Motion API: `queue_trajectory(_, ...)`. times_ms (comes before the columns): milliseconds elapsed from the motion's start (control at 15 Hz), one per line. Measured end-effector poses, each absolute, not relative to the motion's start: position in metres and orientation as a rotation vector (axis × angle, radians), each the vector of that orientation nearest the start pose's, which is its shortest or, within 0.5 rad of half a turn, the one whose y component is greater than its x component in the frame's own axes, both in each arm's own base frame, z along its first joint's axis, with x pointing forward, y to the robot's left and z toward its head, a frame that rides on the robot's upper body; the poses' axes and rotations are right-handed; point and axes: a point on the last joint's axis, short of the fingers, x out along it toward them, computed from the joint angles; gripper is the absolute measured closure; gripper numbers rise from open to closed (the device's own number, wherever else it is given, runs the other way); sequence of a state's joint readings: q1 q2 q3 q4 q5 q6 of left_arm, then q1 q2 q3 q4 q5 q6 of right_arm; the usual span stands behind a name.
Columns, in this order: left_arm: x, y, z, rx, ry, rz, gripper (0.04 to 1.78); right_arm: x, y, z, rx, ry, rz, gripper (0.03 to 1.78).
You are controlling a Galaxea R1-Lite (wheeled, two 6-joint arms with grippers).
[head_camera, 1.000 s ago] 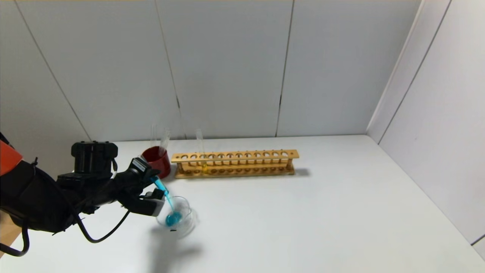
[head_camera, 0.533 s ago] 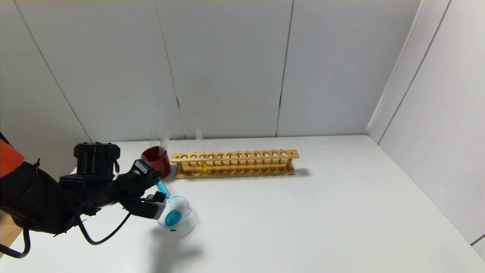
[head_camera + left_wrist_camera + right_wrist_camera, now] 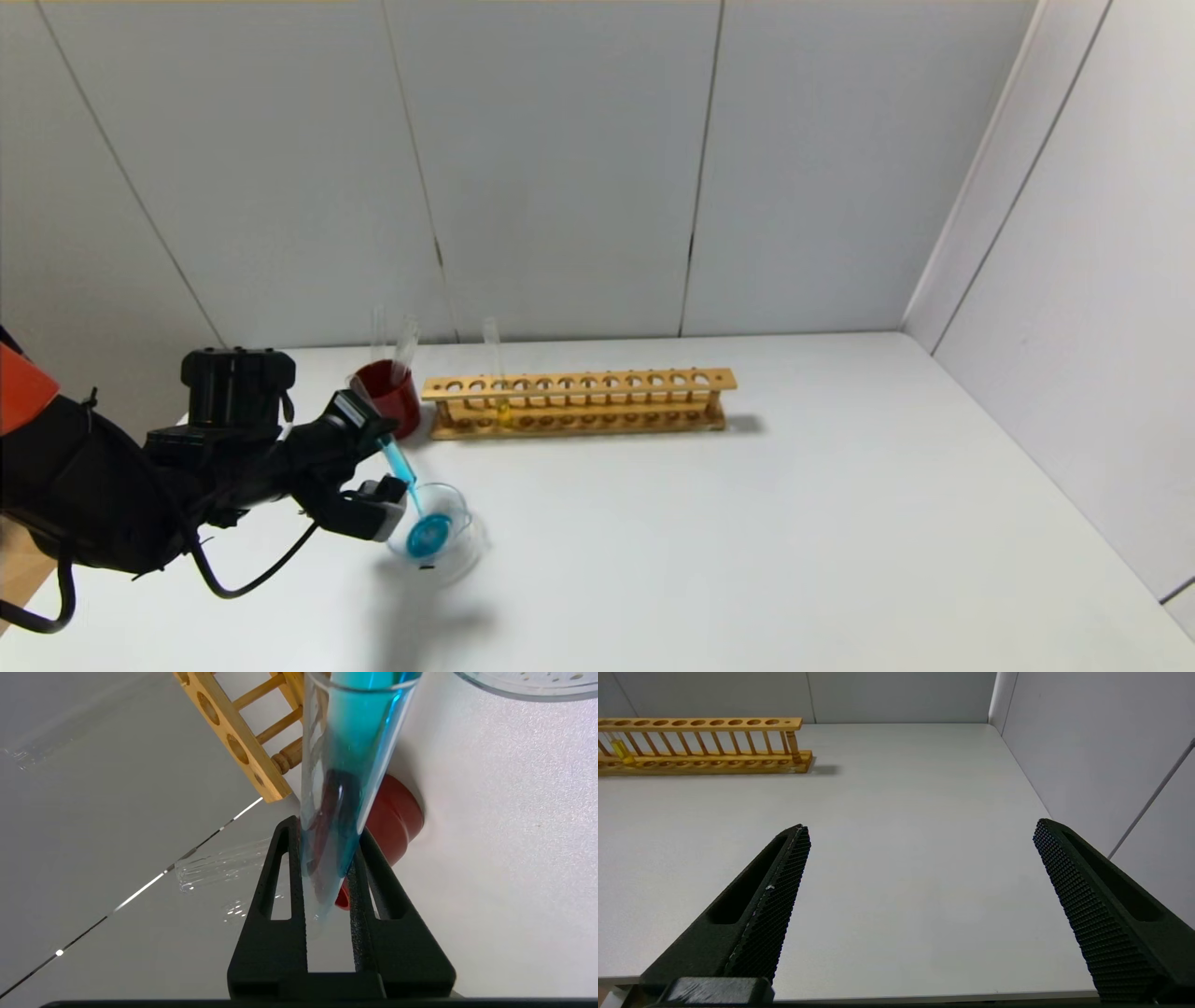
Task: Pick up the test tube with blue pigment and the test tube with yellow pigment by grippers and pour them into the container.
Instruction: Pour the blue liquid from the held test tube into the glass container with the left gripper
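While the left gripper [image 3: 373, 467] clamps the test tube with blue pigment [image 3: 400, 464] between its fingers [image 3: 280, 877], the tube is tilted mouth-down over the container [image 3: 439, 534], a low clear glass dish standing on the white table [image 3: 747, 541] near the front left. Blue liquid lies pooled in the dish and also coats the inside of the tilted tube. Behind the gripper stands a dark red cup [image 3: 390, 397] holding clear tubes, just beside the left end of a wooden rack [image 3: 579, 401]. The test tube with yellow pigment [image 3: 498, 383] stands upright in the rack, toward its left end, well apart from the dish. The right gripper [image 3: 920, 835] hangs over the right part of the table, fingers spread wide and grasping nothing; it does not appear in the head view.
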State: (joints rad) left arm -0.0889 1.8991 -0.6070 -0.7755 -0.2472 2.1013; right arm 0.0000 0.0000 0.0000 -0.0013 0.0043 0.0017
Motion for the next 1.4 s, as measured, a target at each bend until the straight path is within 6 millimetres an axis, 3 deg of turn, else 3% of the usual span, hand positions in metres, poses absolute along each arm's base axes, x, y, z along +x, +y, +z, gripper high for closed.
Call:
queue_trajectory(667,0.304,-0.032,0.088,2.108,-0.059,-0.723,1.51,-0.023,0.0,0.076,0.002,-0.001,0.004,0.06)
queue_trajectory(1400,0.305,-0.039,0.108,2.291,-0.194,-0.65,1.51,-0.023,0.0,0.076,0.002,-0.001,0.004,0.06)
